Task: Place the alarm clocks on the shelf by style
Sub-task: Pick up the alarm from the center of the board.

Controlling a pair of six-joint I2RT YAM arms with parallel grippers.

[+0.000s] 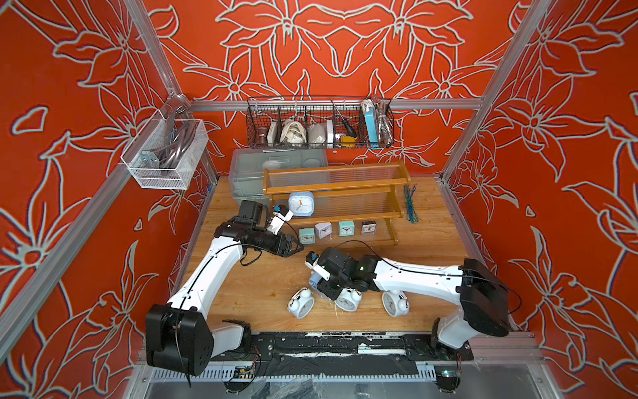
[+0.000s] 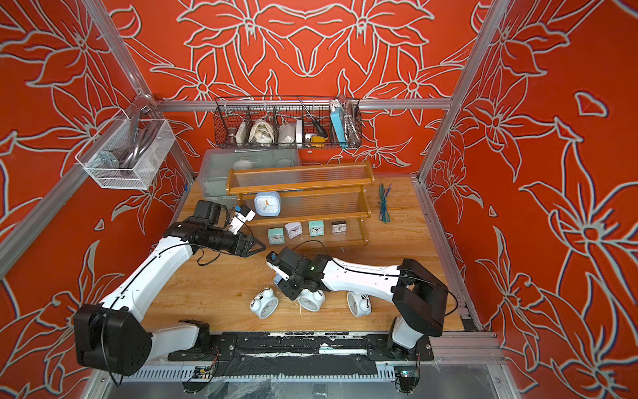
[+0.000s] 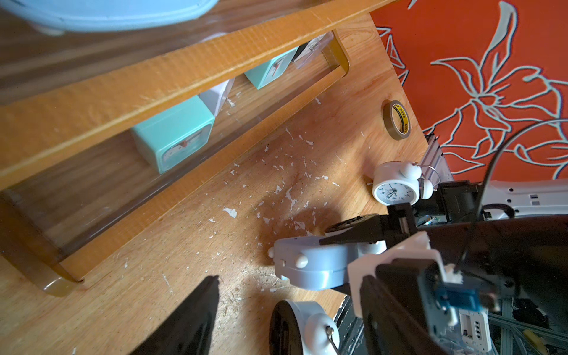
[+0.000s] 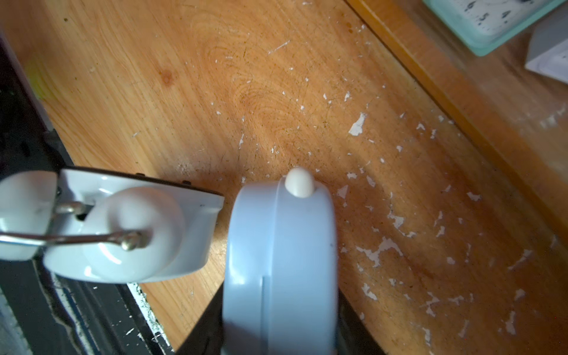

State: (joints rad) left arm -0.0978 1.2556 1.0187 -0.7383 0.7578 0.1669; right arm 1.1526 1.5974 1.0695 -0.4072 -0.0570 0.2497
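One light-blue square alarm clock (image 1: 301,204) stands on the middle tier of the wooden shelf (image 1: 331,187). On the bottom tier stand several tiny cube clocks: teal (image 1: 305,235), whitish (image 1: 323,229), teal (image 1: 346,228) and dark (image 1: 368,227). Three white twin-bell clocks (image 1: 301,303) (image 1: 348,300) (image 1: 395,303) lie on the table near its front edge. My right gripper (image 4: 279,307) is shut on a second light-blue clock (image 4: 281,246), low over the table beside a twin-bell clock (image 4: 123,233). My left gripper (image 1: 296,244) hangs open and empty in front of the shelf's left end.
A grey translucent bin (image 1: 248,172) sits behind the shelf. A black wire basket (image 1: 319,122) hangs on the back wall and a white mesh basket (image 1: 165,155) on the left wall. Green wires (image 1: 411,203) lie right of the shelf, and a tape roll (image 3: 396,120) lies by the right wall.
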